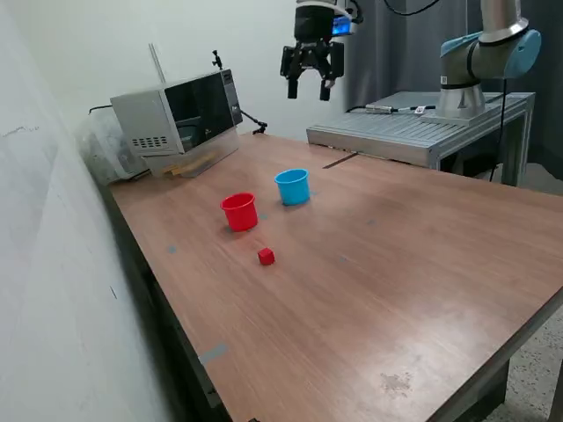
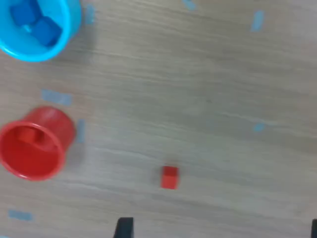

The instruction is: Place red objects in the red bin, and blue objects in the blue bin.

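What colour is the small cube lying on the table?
Red; the wrist view shows it best.

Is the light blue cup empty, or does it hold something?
Not empty: the wrist view shows two dark blue cubes inside the light blue cup.

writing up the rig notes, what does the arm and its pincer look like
The arm is silver-grey tubing with light blue joint caps. The pincer is black with two dark fingers, under a black wrist block showing a small blue light. Black cables hang behind it.
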### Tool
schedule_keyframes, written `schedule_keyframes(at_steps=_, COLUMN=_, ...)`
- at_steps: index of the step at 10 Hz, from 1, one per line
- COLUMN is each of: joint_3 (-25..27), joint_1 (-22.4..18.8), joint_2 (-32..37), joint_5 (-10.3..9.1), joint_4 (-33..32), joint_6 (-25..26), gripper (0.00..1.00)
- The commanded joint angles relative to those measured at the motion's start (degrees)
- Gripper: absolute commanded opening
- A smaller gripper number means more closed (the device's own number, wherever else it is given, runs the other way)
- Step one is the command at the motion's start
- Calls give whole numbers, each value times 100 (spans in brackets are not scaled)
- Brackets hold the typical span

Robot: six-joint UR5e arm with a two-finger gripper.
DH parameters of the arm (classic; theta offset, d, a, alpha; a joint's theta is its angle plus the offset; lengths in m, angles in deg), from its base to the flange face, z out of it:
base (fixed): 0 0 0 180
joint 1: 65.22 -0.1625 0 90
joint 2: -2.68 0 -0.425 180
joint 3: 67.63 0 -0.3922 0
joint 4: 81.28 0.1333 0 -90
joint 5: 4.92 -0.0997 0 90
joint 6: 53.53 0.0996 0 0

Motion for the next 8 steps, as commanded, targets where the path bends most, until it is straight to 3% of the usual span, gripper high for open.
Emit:
schedule_keyframes(at_steps=1, joint_3=93, joint_1=-250, joint_2=68, joint_5=-170, joint_4=6, joint_6=-307, gripper=100)
schedule_keyframes(at_steps=3, joint_3=-291, joint_1=-251, joint_2=-457, joint_5=-180, joint_4=-29, joint_6=-308, gripper=100)
schedule_keyframes(at_steps=8, joint_3=-1803, joint_1=-163, joint_2=-2575, joint_5=-171, joint_4=-458, joint_6=-256, gripper=100)
